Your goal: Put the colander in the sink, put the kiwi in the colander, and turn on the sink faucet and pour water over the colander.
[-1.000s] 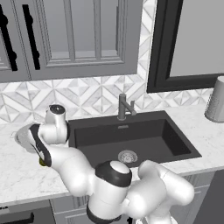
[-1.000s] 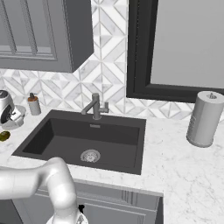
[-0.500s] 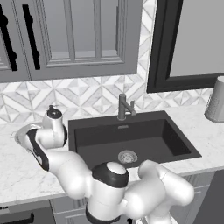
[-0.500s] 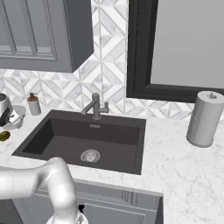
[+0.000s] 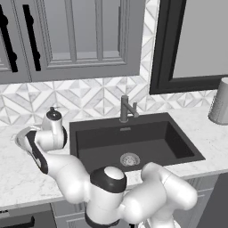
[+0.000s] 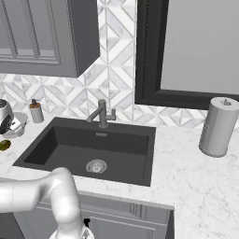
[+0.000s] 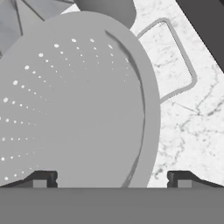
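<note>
The white perforated colander (image 7: 74, 100) fills the left of the hand view, and its wire side handle (image 7: 179, 57) lies over the marble. My gripper (image 7: 112, 179) is open just above it, with the near rim running between the two fingertips (image 7: 41, 178). From the right base view, the colander (image 6: 17, 124) sits on the counter left of the sink (image 6: 93, 144), with my hand over it at the frame's edge. The kiwi (image 6: 4, 145) lies on the counter in front of the colander. The sink faucet (image 6: 102, 113) stands behind the basin with its spout angled over it.
A white soap bottle (image 6: 36, 111) stands by the backsplash just right of the colander. A grey ribbed canister (image 6: 218, 126) stands on the counter far right of the sink (image 5: 133, 138). The faucet (image 5: 125, 108) rises at the basin's back edge.
My hand has sunk and shifted left, closer to the colander beside the sink. The jaws have stayed open.
</note>
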